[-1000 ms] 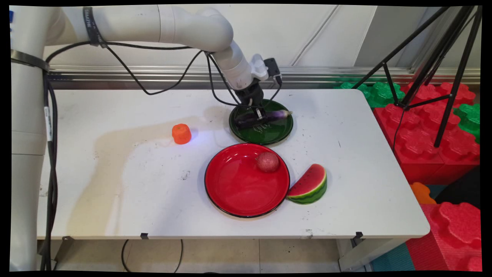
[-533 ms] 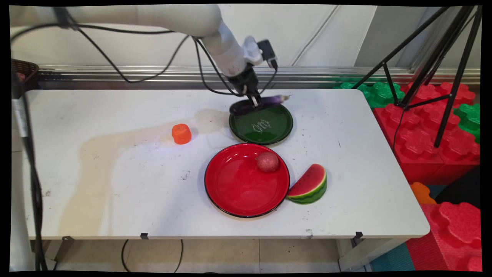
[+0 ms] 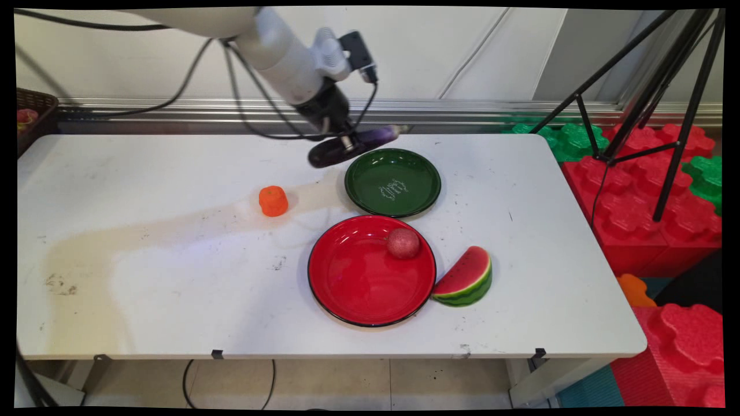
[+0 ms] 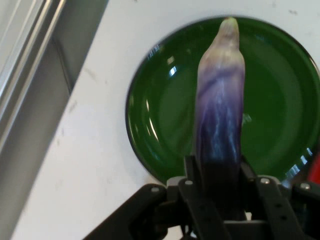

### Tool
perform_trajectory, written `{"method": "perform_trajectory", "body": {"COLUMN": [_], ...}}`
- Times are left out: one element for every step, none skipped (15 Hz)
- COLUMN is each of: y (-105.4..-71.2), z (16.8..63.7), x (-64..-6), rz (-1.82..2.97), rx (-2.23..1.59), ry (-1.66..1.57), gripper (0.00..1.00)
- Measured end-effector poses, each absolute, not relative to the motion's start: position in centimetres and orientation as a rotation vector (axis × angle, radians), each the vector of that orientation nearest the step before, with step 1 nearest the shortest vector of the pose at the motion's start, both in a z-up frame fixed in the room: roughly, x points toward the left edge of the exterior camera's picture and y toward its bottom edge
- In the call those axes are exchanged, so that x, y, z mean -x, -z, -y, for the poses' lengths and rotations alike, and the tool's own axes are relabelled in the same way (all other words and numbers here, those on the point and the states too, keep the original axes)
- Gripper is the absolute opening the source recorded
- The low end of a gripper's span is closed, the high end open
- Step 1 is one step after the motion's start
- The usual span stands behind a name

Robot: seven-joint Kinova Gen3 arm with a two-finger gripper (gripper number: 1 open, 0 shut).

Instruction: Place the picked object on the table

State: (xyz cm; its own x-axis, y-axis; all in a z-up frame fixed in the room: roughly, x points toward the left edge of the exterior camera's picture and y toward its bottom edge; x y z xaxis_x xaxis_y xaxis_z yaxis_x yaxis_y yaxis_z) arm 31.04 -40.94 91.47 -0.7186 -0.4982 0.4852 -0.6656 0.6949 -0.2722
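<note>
My gripper (image 3: 346,142) is shut on a purple eggplant (image 3: 354,146) and holds it in the air above the table, just up and left of the green plate (image 3: 416,196). In the hand view the eggplant (image 4: 220,105) runs lengthwise between the fingers (image 4: 192,195), its pale tip pointing away over the green plate (image 4: 165,115) below. The gripper (image 4: 220,187) clamps its dark end. The green plate has nothing on it.
A red plate (image 3: 352,283) holds a red ball (image 3: 403,242) near its right rim. A watermelon slice (image 3: 465,277) lies against that plate's right side. An orange toy (image 3: 273,200) stands left of the green plate. A tripod (image 3: 642,92) and foam blocks (image 3: 653,202) stand at the right.
The gripper lifted the eggplant off the green plate and carried it up and to the left; the plate now lies bare.
</note>
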Motion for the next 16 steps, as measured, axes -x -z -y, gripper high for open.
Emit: {"method": "perform_trajectory", "body": {"y": [-91.7,-91.9,-92.0,-92.1,-92.2,-92.2,-92.2,-92.1,-92.1,-91.9,-91.8,-91.7,-91.4,-91.0,-90.7,-90.4], "z": [40.0,38.5,37.6,36.2,35.3,34.1,33.3,32.2,31.6,30.7,30.2,29.5,28.8,28.3,28.0,27.8], "x": [-31.3,-31.7,-31.9,-32.3,-32.6,-33.0,-33.3,-33.7,-33.9,-34.3,-34.4,-34.7,-35.0,-35.2,-35.4,-35.5], "rz": [2.529,2.525,2.523,2.521,2.519,2.517,2.516,2.515,2.513,2.512,2.511,2.506,2.501,2.495,2.489,2.485], "rx": [-0.918,-0.935,-0.947,-0.966,-0.980,-1.000,-1.011,-1.031,-1.044,-1.065,-1.078,-1.100,-1.126,-1.152,-1.172,-1.184], "ry": [-0.616,-0.615,-0.616,-0.617,-0.617,-0.617,-0.618,-0.617,-0.618,-0.618,-0.619,-0.620,-0.619,-0.617,-0.617,-0.616], "gripper": [0.00,0.00,0.00,0.00,0.00,0.00,0.00,0.00,0.00,0.00,0.00,0.00,0.00,0.00,0.00,0.00]}}
